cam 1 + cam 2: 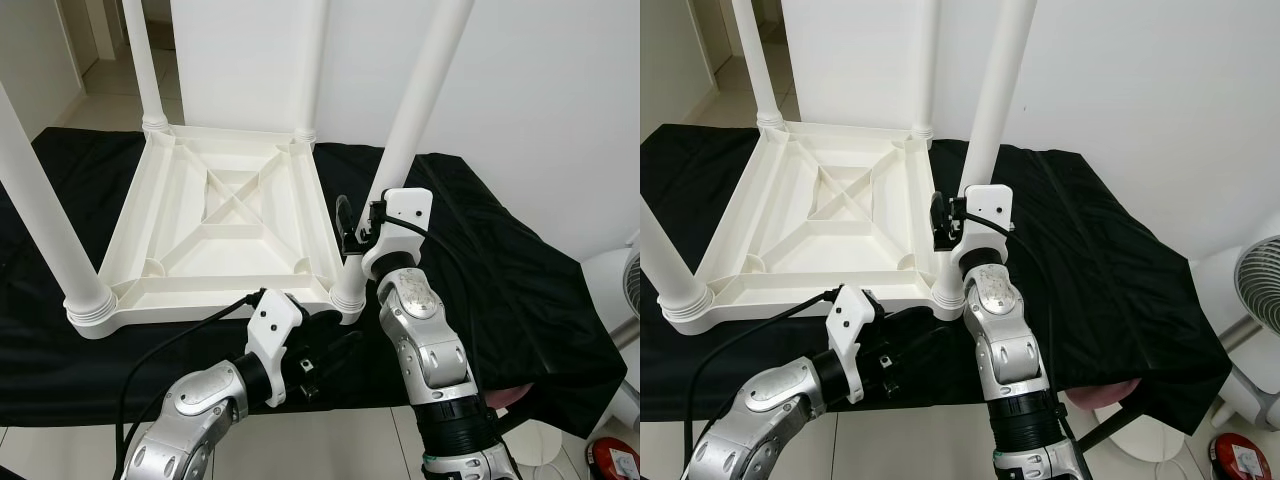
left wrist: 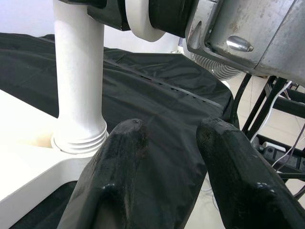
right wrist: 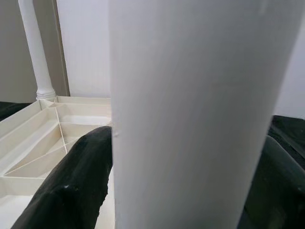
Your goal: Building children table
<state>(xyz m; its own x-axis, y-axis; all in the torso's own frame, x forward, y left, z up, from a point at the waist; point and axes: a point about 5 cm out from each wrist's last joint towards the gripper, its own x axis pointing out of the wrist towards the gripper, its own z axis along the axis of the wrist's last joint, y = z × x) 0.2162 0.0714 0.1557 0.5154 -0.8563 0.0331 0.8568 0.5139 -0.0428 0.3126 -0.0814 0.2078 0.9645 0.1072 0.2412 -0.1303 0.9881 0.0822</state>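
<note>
The white plastic children's table [image 1: 225, 215] lies upside down on a black cloth, and its ribbed underside with crossed braces faces up. Four round white plastic legs [image 1: 420, 95] stand upright in its corners. The near right leg is tilted a little to the right.

Home room: tiled floor [image 1: 110, 95], fan [image 1: 1252, 290], white walls [image 1: 1160, 90]

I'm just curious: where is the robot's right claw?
The right gripper is around the table leg at the upturned table's near right corner.
</note>
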